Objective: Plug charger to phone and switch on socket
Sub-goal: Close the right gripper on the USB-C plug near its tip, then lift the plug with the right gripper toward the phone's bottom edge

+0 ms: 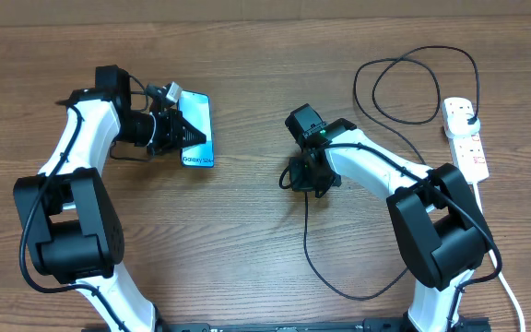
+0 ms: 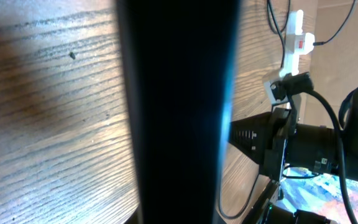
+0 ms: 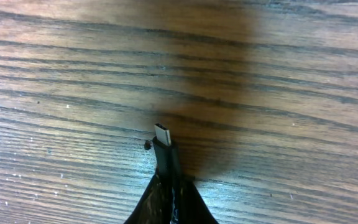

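Observation:
The phone (image 1: 198, 132) is held off the table at the left with its lit blue screen up. My left gripper (image 1: 179, 129) is shut on its left side. In the left wrist view the phone's dark edge (image 2: 179, 112) fills the middle and hides the fingers. My right gripper (image 1: 306, 175) is at the table's middle, right of the phone and apart from it. It is shut on the charger (image 3: 166, 152) just behind its connector tip (image 3: 162, 132), which sticks out over the wood. The black cable (image 1: 308, 242) loops down, and its far loop (image 1: 413, 88) leads to the plug (image 1: 468, 119) in the socket (image 1: 466, 148).
The socket's thick white cord (image 1: 510, 286) runs down the right edge. The socket also shows far off in the left wrist view (image 2: 294, 34), behind the right arm (image 2: 309, 146). Bare wooden table (image 1: 247, 258) lies between the arms.

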Controlling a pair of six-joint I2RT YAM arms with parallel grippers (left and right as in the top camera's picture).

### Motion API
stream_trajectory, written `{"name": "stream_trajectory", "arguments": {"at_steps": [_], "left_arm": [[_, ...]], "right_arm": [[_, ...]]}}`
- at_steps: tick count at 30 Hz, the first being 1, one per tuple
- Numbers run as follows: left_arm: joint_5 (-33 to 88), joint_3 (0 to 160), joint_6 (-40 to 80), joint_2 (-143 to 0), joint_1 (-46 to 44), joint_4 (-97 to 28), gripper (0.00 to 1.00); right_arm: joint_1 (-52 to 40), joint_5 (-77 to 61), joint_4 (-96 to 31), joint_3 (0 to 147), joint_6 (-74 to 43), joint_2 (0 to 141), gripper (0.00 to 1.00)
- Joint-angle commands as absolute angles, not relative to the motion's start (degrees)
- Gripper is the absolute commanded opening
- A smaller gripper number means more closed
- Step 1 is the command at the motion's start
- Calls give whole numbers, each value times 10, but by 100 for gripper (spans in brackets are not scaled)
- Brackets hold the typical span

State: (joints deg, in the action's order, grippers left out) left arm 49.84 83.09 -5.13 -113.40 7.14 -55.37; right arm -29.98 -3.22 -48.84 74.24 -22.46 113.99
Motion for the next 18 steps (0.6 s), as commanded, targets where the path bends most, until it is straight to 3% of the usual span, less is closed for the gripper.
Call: {"name": "stream_trajectory", "arguments": {"at_steps": [1,3,5,8,13,18], "left_arm": [[574,829,-74,-1116,92,-548,4],[635,829,-93,-1116,109,-547,5],[704,827,-127,-1116,129,-546,5],[781,817,-181,-1116,159,-555,4],[851,777,-257,-1116,193,-575,4],[905,731,-321,-1116,217,-601,5]], "right_arm": [[-298,-37,-484,727,-221,1154,4],[-298,-42,-485,727,-221,1154,4],[-298,-42,-484,727,-221,1154,11],[-298,-42,-483,727,-204,1154,4],[-298,-57,-470,727,-177,1154,4],[-278,-163,-471,742,-112,1147,4]]}}
